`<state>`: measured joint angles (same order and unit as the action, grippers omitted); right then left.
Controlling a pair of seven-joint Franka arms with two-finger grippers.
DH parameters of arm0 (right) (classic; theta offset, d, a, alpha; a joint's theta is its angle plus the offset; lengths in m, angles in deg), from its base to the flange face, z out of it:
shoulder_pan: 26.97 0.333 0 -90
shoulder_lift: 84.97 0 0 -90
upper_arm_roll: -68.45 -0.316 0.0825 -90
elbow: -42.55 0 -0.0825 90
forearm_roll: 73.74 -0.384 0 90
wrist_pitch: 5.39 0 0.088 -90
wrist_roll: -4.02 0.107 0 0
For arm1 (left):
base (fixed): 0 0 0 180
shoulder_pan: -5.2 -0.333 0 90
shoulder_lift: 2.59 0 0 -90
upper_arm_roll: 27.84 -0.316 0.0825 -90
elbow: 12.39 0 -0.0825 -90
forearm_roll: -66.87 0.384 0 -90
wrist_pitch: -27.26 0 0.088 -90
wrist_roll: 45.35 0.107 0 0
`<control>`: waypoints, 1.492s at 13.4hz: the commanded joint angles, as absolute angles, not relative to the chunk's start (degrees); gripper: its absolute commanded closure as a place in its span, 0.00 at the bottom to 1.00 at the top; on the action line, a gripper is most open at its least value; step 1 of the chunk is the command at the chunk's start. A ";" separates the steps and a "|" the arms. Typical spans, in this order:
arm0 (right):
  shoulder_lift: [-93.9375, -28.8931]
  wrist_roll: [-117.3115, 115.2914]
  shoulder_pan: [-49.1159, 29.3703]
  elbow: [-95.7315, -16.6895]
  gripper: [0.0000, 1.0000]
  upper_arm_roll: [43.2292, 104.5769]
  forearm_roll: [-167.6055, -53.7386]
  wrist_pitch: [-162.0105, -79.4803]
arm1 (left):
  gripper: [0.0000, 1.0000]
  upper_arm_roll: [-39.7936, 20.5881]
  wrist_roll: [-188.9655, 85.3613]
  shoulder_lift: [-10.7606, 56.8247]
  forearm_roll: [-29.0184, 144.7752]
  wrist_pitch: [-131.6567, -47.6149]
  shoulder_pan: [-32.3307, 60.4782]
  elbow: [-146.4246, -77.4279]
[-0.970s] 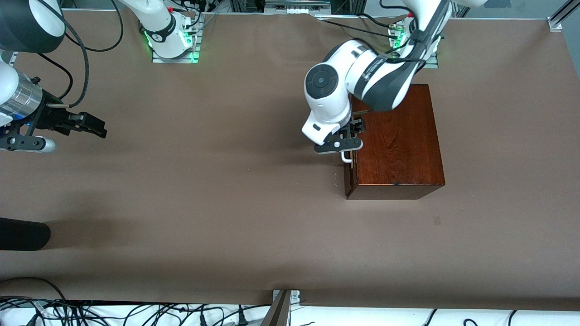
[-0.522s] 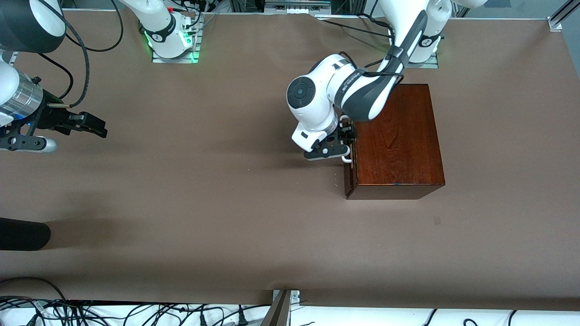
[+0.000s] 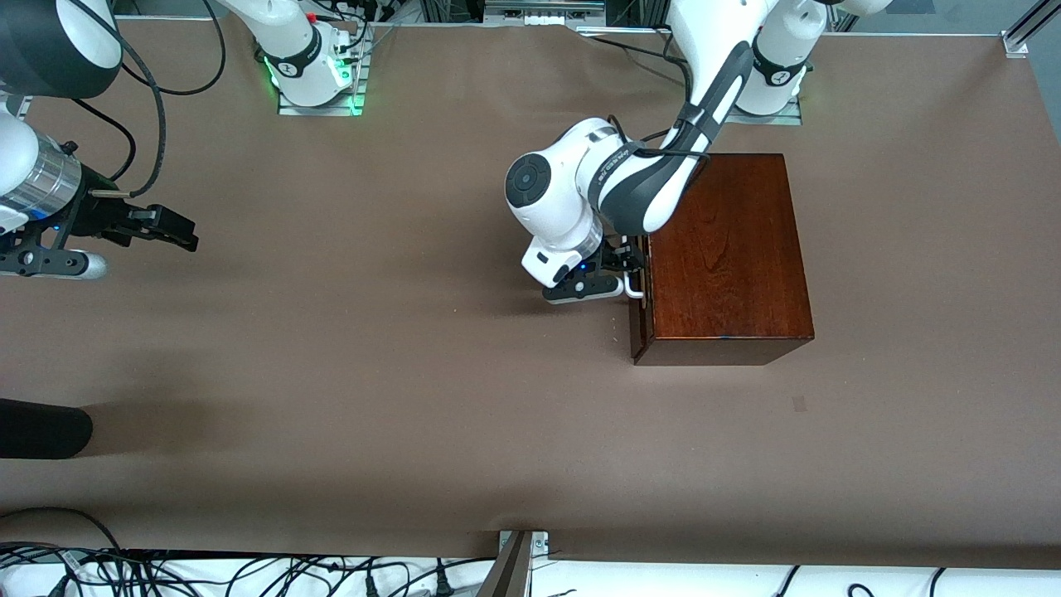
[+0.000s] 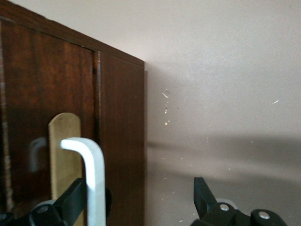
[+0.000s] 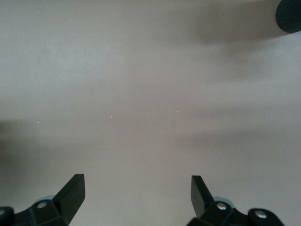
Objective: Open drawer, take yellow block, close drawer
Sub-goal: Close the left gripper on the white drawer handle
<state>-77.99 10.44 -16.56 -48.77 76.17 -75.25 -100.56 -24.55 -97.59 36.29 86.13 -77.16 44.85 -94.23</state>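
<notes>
The left tool (image 3: 627, 267) sits in front of the drawer (image 3: 639, 319), fingers spread, its white handle (image 4: 91, 179) just beside one finger (not pinched). The drawer is shut in its box (image 3: 724, 249). The right tool (image 3: 170, 230), also spread, waits over bare surface (image 3: 373, 373).

You're looking at a big table (image 3: 373, 398) covered in matte brown paper, with soft shadows lying across it. Black cables (image 3: 207, 572) are tangling along the white edge nearest the front camera, and a metal bracket (image 3: 518, 555) is sticking up there. Green lights (image 3: 269, 75) are glowing at the top.
</notes>
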 commanded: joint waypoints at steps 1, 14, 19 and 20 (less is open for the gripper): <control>-78.11 11.14 -16.16 -48.33 0.00 76.19 -75.50 -99.61 | 0.00 -25.12 -100.36 38.19 87.70 -77.94 45.63 -92.02; -77.58 11.14 -16.34 -48.33 0.00 76.36 -75.41 -100.22 | 0.00 -23.80 -100.81 36.17 86.82 -70.82 47.47 -93.77; -77.41 11.14 -16.34 -48.33 0.00 76.36 -75.32 -100.40 | 0.00 -23.80 -100.81 36.26 86.73 -71.26 47.47 -94.30; -77.50 11.23 -16.34 -48.33 0.00 76.36 -75.32 -100.31 | 0.00 -23.80 -100.90 36.43 86.73 -71.44 47.47 -94.30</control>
<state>-77.48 10.54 -16.38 -48.79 76.27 -75.25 -100.58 -24.00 -100.37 36.74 86.31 -71.65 47.18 -94.21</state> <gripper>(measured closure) 0.000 0.000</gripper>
